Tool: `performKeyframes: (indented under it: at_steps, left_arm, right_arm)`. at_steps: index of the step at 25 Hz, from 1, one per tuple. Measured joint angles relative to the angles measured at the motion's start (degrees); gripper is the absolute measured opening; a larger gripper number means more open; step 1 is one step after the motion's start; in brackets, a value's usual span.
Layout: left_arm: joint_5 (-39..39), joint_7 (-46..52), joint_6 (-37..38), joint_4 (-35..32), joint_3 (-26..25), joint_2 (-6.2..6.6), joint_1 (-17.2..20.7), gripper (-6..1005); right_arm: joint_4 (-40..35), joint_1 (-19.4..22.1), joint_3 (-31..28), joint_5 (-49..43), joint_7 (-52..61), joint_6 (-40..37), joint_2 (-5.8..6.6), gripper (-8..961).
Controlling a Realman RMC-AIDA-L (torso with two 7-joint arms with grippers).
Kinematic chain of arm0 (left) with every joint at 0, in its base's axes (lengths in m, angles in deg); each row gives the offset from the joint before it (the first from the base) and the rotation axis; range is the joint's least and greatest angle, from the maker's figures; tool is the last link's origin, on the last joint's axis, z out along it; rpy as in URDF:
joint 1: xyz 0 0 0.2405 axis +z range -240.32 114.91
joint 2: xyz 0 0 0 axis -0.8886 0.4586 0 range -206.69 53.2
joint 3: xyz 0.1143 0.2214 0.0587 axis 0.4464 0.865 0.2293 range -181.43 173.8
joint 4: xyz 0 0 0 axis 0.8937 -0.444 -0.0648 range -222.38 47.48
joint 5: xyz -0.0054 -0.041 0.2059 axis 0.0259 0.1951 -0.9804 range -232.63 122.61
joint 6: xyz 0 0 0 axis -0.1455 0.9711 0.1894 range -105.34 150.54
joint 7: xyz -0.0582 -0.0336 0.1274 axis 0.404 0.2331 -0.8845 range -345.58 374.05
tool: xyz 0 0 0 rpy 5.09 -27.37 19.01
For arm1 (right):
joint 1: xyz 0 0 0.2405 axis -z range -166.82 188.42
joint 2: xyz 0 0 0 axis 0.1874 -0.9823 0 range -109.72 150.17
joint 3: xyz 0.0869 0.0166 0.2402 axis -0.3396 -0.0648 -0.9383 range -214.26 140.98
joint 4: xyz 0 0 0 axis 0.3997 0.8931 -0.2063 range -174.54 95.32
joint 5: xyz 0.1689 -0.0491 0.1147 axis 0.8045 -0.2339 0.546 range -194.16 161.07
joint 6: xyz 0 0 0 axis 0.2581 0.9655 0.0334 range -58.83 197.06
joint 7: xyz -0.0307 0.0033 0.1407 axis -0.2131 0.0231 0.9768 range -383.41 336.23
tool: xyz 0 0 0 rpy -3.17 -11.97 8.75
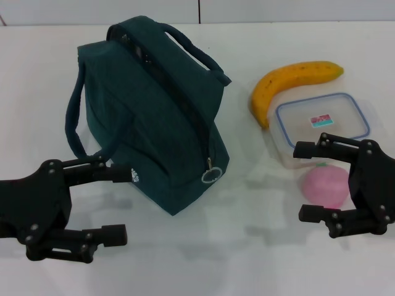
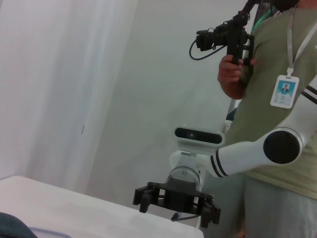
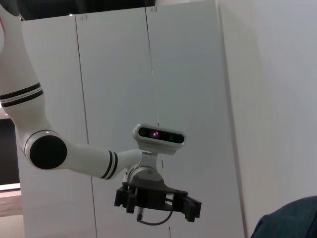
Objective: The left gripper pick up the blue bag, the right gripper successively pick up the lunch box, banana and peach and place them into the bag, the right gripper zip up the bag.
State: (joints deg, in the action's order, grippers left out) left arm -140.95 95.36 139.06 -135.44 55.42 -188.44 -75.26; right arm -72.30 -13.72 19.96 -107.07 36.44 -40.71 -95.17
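Head view: blue bag [image 1: 157,117] stands left of centre on the white worktop [image 1: 203,259], zipped, ring pull at its near end. Left pincer [image 1: 120,203] at lower left, fingers spread wide, upper finger above the bag's near side, holding nothing. Right pincer [image 1: 307,182] at lower right, wide, bracketing the peach [image 1: 324,185]. Lunch box [image 1: 321,123] just behind; banana [image 1: 293,83] at upper right.

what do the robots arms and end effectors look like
Both end effectors, left and right, are matte black two-fingered claws with visible screws and linkages. The wrist views show glossy white arms with black stripe bands, round black joint caps, and a white camera above each claw.
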Motion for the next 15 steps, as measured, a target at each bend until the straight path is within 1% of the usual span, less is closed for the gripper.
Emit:
performKeyframes:
  at_steps: [10,12,15]
  left_arm:
    - [0.1,0.0,0.0,-0.1,0.0,-0.12,-0.1,872]
    - [0.2,0.2,0.0,-0.1,-0.5,-0.12,-0.1,872]
    - [1.3,2.4,0.0,-0.1,-2.8,-0.11,-0.1,871]
  right_arm:
    - [0.0,-0.2,-0.1,0.1,0.0,0.1,0.03,875]
    - [0.0,-0.2,-0.1,0.1,0.1,0.1,0.06,875]
    - [0.0,-0.3,-0.1,0.1,0.1,0.2,0.07,874]
